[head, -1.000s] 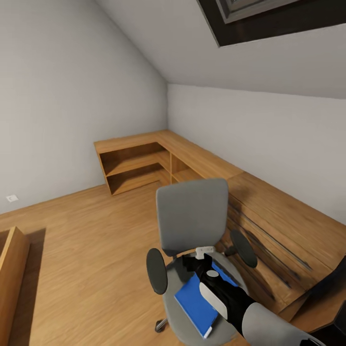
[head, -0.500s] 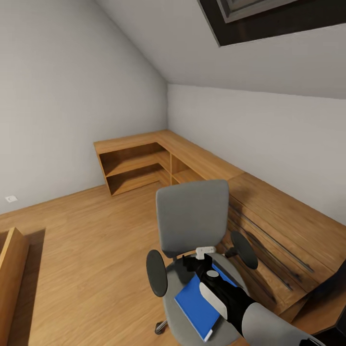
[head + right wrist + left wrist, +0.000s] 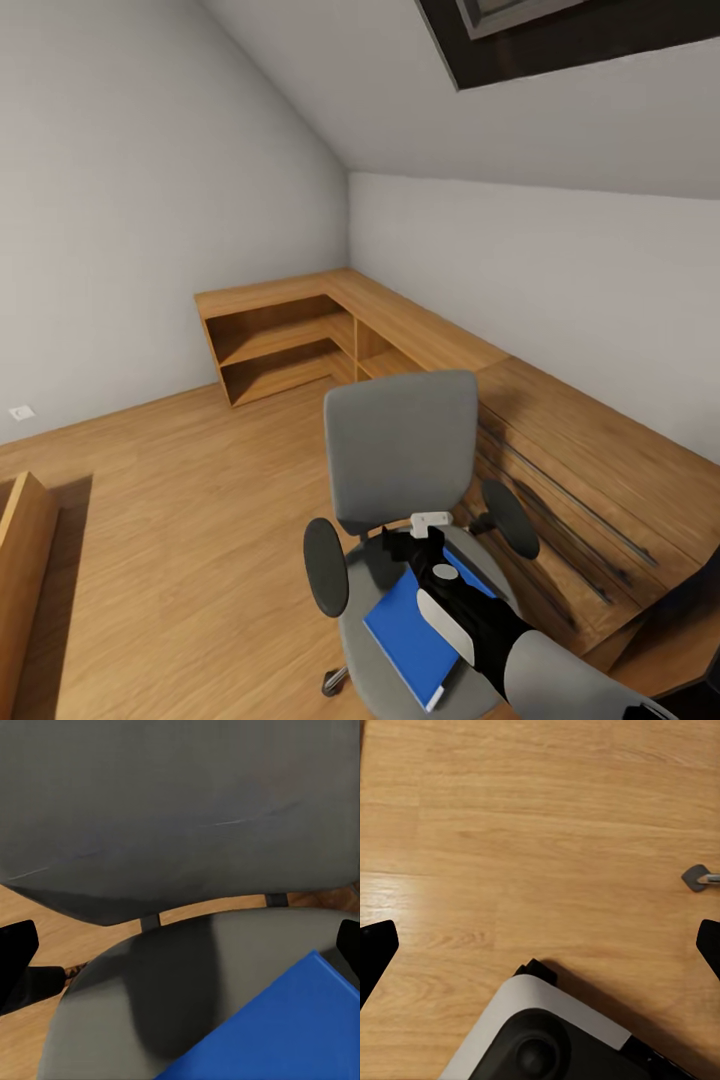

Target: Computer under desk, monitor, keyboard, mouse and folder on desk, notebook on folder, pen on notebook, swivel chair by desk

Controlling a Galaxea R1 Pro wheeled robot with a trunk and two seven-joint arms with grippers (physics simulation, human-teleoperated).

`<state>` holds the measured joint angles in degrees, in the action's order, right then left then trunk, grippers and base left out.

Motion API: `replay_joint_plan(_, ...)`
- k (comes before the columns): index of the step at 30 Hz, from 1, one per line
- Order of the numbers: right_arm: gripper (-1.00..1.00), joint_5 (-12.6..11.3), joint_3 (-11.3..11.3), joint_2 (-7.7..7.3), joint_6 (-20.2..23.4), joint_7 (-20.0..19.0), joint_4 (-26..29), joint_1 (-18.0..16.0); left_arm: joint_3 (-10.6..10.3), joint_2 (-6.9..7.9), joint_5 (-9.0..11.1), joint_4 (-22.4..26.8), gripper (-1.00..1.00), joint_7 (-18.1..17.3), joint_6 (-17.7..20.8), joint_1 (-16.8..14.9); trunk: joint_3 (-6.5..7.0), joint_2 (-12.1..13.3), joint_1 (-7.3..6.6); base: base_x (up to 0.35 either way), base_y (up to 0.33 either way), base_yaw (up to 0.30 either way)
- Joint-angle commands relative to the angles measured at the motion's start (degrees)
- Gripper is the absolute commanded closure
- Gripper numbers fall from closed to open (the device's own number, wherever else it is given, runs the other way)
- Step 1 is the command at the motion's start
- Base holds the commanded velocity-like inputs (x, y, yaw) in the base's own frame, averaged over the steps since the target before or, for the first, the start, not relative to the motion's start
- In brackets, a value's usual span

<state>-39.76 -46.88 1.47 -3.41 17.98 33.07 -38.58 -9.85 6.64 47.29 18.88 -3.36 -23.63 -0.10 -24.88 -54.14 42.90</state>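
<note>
A grey swivel chair stands in the lower middle of the head view, beside the long wooden desk. On its seat lies a blue folder, which also shows in the right wrist view as a blue corner. My right gripper hovers low over the seat between the folder and the backrest. It is open, with nothing between its fingers. My left gripper is open too and looks down at bare wooden floor.
The desk turns the corner into open wooden shelves under the sloped ceiling. A wooden piece of furniture stands at the left edge. Something dark sits at the lower right. A chair foot and my base show below the left arm.
The view has shifted very slightly. The right arm and the folder stay where they were.
</note>
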Motion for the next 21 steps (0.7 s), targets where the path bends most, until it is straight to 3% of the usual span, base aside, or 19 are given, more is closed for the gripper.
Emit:
replay_joint_plan(1, -1.0, -0.59, -0.47, -0.04, -0.45, 0.39, -0.01, -0.09, -0.34, 0.04, 0.63, 0.0, -1.0, -0.19, -0.15, -0.01, -0.24, -0.46, 0.23, 0.0, 0.0, 0.0)
replay_joint_plan(8, -1.0, -0.58, -0.43, -0.21, -0.84, 0.39, -0.02, -0.09, -0.41, 0.31, 0.49, 3.17, -1.0, 0.36, 0.18, -0.01, -1.5, -3.27, 1.77, 0.0, 0.0, 0.0)
replay_joint_plan(13, -1.0, -0.58, -0.41, -0.16, -0.82, 0.41, -0.02, -0.09, -0.46, 2.29, 0.23, 8.87, -1.0, 4.36, 1.8, 0.01, -2.39, -5.27, 2.87, 0.0, 0.0, 0.0)
replay_joint_plan(16, -1.0, -0.58, -0.41, -0.12, -0.75, 0.5, -0.03, -0.09, -0.47, 3.48, 0.14, 14.61, -1.0, 8.3, 6.79, 0.01, -2.93, -6.47, 3.53, 0.0, 0.0, 0.0)
replay_joint_plan(19, -1.0, -0.63, -0.33, -0.08, -0.5, 0.76, -0.06, -0.09, -0.4, 5.43, 0.33, 22.78, -1.0, 13.45, 16.53, 0.01, -3.47, -7.68, 4.19, 0.0, 0.0, 0.0)
replay_joint_plan(21, -1.0, -0.64, -0.29, -0.07, -0.42, 0.82, -0.08, -0.09, -0.38, 5.89, 0.43, 25.45, -1.0, 15.01, 19.46, 0.01, -3.83, -8.48, 4.62, 0.0, 0.0, 0.0)
